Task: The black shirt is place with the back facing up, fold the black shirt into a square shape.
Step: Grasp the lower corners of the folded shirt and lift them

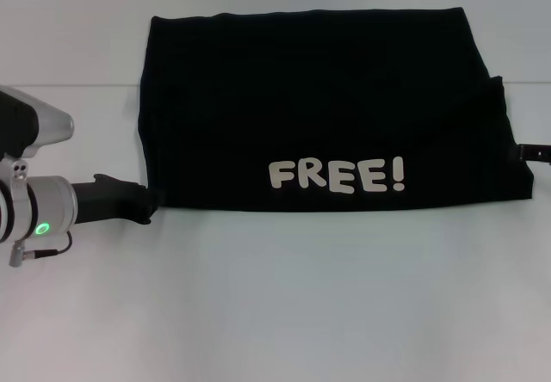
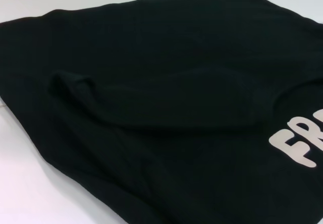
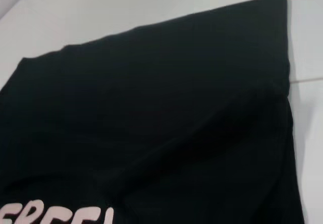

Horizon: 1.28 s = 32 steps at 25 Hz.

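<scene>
Two grippers at black shirt | left gripper at its near-left corner, grip unclear | right gripper at its right edge, grip unclear | shirt folded, "FREE!" up

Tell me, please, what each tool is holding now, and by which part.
It cannot be told. The left tool reaches the near left corner of the black shirt; the right tool sits at its right edge.

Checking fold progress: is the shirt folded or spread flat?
Folded. The shirt forms a wide rectangle, no sleeves showing, "FREE!" facing up near its front edge, layered creases visible in the wrist views.
</scene>
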Tool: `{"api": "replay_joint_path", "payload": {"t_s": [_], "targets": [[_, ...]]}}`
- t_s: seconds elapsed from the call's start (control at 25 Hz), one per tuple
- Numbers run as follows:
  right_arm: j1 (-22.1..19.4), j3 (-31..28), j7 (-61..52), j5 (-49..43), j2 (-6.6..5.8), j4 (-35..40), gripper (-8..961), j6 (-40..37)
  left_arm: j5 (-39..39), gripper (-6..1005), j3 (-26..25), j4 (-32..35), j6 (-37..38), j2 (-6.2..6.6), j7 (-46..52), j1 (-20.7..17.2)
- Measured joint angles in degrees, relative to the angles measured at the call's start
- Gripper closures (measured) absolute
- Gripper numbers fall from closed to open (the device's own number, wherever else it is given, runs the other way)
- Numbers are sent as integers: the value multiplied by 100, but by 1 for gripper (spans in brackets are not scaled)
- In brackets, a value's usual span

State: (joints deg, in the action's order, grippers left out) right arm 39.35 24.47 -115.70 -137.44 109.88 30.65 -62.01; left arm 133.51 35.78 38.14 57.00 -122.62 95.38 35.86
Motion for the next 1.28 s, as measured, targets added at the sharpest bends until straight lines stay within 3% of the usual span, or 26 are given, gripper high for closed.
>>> {"api": "replay_joint_path", "payload": {"t_s": [0.32, 0.6, 1.04, 1.16, 1.28], "targets": [[139, 397, -1, -13, 79, -444, 199, 691, 1, 978, -7, 0, -64, 3, -11, 31], [167, 552, 0, -11, 110, -496, 203, 628, 1, 973, -18, 0, -72, 29, 15, 74], [-53, 514, 61, 31, 50, -366, 624, 302, 1, 966, -19, -43, -215, 28, 55, 86], [-139, 505, 77, 51, 50, -240, 856, 163, 1, 964, -20, -12, -188, 24, 110, 54], [-272, 489, 201, 162, 50, -121, 893, -80, 1, 962, -25, 103, -32, 11, 224, -3]]}}
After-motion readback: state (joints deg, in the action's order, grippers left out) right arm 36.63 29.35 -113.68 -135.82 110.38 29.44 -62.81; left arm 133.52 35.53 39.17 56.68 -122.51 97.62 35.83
